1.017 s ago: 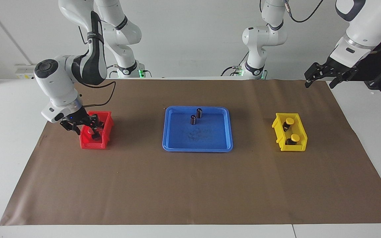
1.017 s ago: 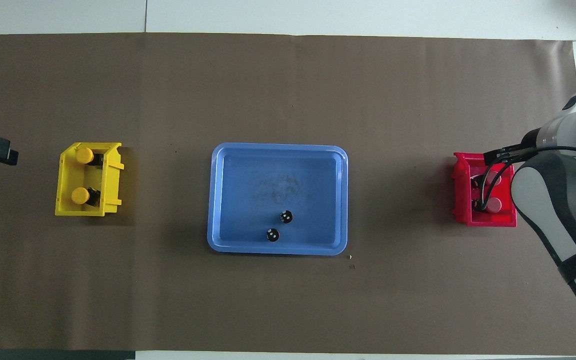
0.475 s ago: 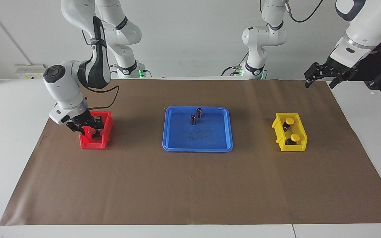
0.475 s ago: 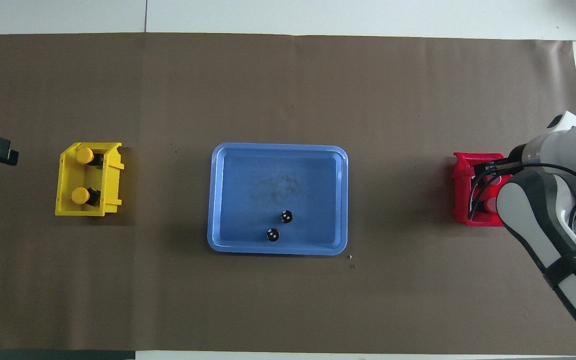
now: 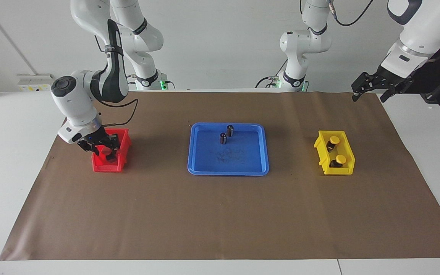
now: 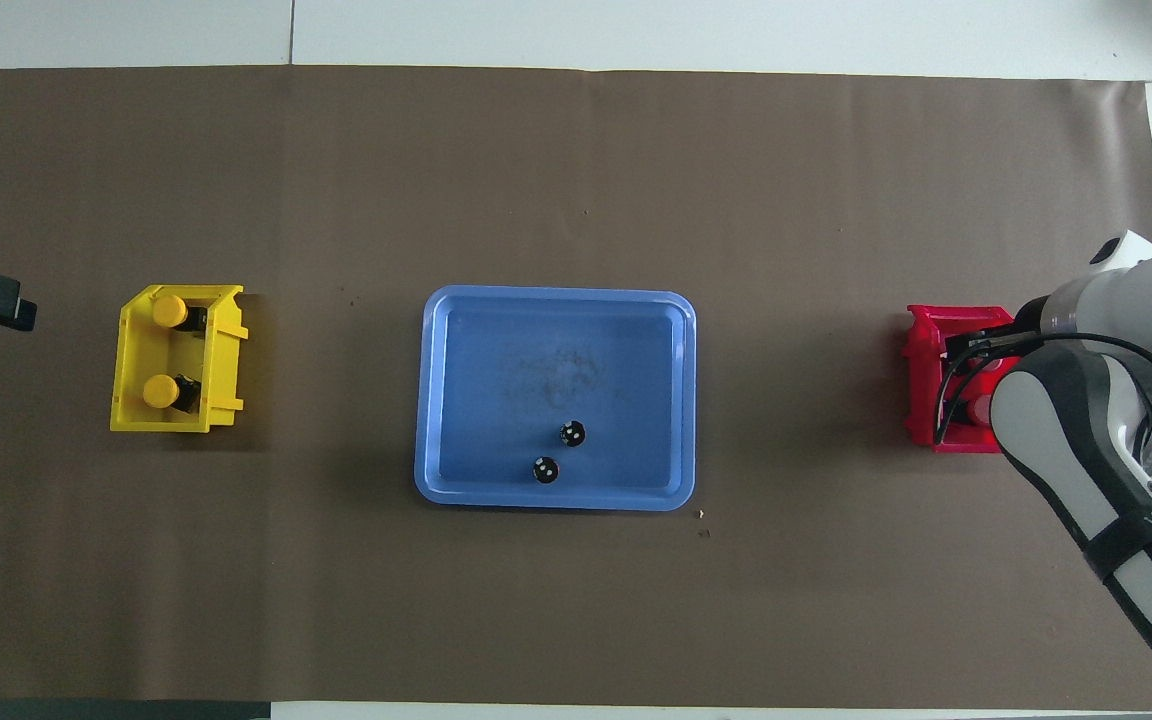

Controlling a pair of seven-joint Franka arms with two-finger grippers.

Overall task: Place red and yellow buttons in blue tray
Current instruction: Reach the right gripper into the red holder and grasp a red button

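My right gripper (image 5: 104,149) hangs in the mouth of the red bin (image 5: 107,166), open over a red button (image 5: 107,152) whose cap shows between its fingers. In the overhead view the right arm covers that button, and another red cap (image 6: 980,408) shows in the red bin (image 6: 921,380). Two yellow buttons (image 5: 334,139) (image 5: 341,158) stand in the yellow bin (image 5: 334,170), also seen as yellow buttons (image 6: 169,309) (image 6: 159,390) from overhead. The blue tray (image 5: 227,172) (image 6: 556,500) lies mid-table. My left gripper (image 5: 369,91) waits open above the mat's corner at the left arm's end.
Two dark cylinders (image 5: 230,130) (image 5: 223,138) stand in the tray on the side nearer the robots, seen from above as dark cylinders (image 6: 572,433) (image 6: 545,469). A brown mat (image 5: 220,214) covers the table. The yellow bin (image 6: 176,420) and the red bin sit at the table's two ends.
My right gripper has sunk a little further into the red bin toward the red button, its wrist swinging toward the robots. The left arm has not moved.
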